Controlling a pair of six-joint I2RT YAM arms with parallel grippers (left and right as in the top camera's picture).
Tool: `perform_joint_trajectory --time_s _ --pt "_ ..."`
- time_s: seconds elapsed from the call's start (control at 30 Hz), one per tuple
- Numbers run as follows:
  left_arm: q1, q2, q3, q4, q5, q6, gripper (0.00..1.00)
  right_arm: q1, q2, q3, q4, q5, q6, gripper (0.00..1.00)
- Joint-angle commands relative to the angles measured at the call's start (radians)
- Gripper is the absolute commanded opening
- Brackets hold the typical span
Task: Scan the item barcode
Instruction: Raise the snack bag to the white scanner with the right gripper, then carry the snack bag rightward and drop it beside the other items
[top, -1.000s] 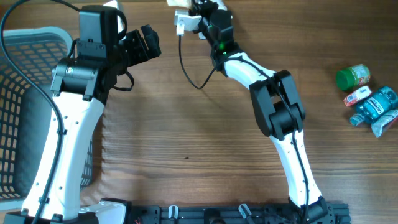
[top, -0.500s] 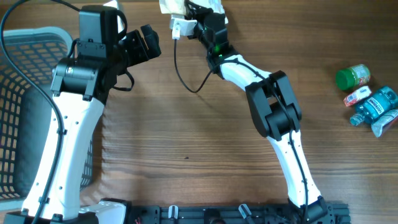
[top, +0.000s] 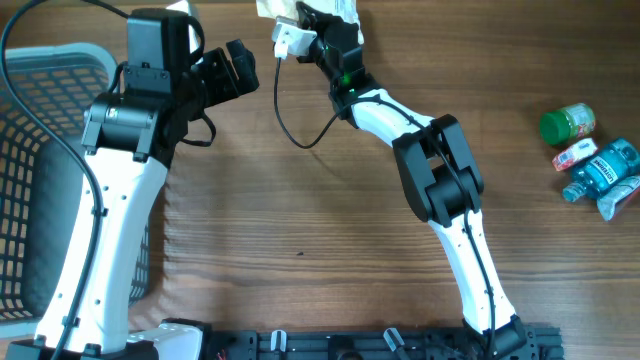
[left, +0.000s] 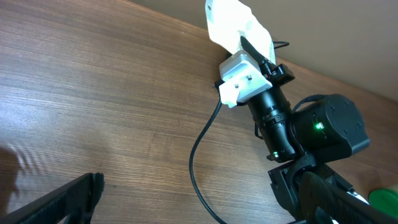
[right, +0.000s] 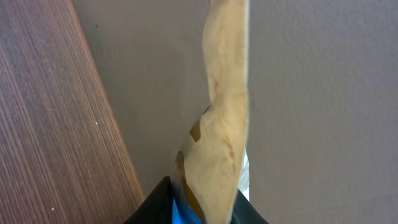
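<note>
Clamped on one pale packet (left: 233, 22), the right gripper (left: 252, 50) is seen at 12 o'clock of the overhead view, at the far edge of the table (top: 300, 200). In the right wrist view the packet is shown edge-on, standing up from between the two dark fingers (right: 158, 202), with a small patch of blue at its lower end. No barcode can be told on it in any of the three views. The left gripper (top: 238, 70) is held at about 11 o'clock with its two fingers wide apart and nothing between them; it is turned toward the packet, from which it is kept apart. One black cable (top: 285, 120) is hung in a loop from the white camera block of the right wrist down over the wood. One green light (left: 319, 126) is lit on the right arm. One grey basket (top: 70, 52) is placed at 9 o'clock, partly covered by the left arm. At 3 o'clock a small group is laid close together: one jar with a green lid (top: 567, 123), one small red and white pack (top: 574, 155) just below it, and one blue bottle (top: 603, 167) toward 4 o'clock. A fourth thing, a pale crumpled pack, is lying partly under the bottle.
</note>
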Motion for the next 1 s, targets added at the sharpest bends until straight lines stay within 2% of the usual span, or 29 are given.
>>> perform_joint_trajectory --time_s 0.0,0.37,0.43,0.53,0.57,0.63,0.67,0.7,0.73,0.77,0.8,0.87,0.9,0.97 --pt "0.004 -0.006 0.0 0.002 -0.013 0.02 1.0 0.011 0.04 0.018 -0.001 -0.067 0.046 0.05" --pt "0.003 -0.006 0.0 0.002 -0.013 0.02 1.0 0.011 0.054 0.018 0.0 -0.062 0.093 0.05" --pt "0.003 -0.006 0.0 0.002 -0.013 0.02 1.0 0.013 0.048 0.018 0.102 0.035 0.137 0.05" --pt "0.003 -0.006 0.0 0.002 -0.013 0.02 1.0 0.013 -0.122 0.018 0.085 0.14 0.101 0.05" --pt "0.003 -0.006 0.0 0.002 -0.013 0.02 1.0 0.014 -0.209 0.018 0.056 0.242 0.066 0.05" --pt "0.004 -0.006 0.0 0.002 -0.013 0.02 1.0 0.006 -0.363 0.018 -0.006 0.506 0.172 0.05" --pt "0.003 -0.006 0.0 0.002 -0.013 0.02 1.0 -0.013 -0.451 0.018 -0.133 0.625 0.268 0.05" --pt "0.003 -0.006 0.0 0.002 -0.013 0.02 1.0 -0.056 -0.586 0.018 -0.372 0.723 0.414 0.05" --pt "0.003 -0.006 0.0 0.002 -0.013 0.02 1.0 -0.161 -0.75 0.018 -0.787 0.726 0.778 0.05" --pt "0.003 -0.006 0.0 0.002 -0.013 0.02 1.0 -0.321 -0.835 0.018 -1.096 0.544 1.012 0.05" --pt "0.003 -0.006 0.0 0.002 -0.013 0.02 1.0 -0.455 -0.853 0.018 -1.243 0.464 1.11 0.05" --pt "0.004 -0.006 0.0 0.002 -0.013 0.019 1.0 -0.624 -0.851 -0.006 -1.452 0.429 1.212 0.04" --pt "0.004 -0.006 0.0 0.002 -0.013 0.02 1.0 -0.698 -0.851 -0.059 -1.498 0.39 1.252 0.05" --pt "0.004 -0.006 0.0 0.002 -0.013 0.02 1.0 -0.766 -0.846 -0.178 -1.446 0.386 1.263 0.05"
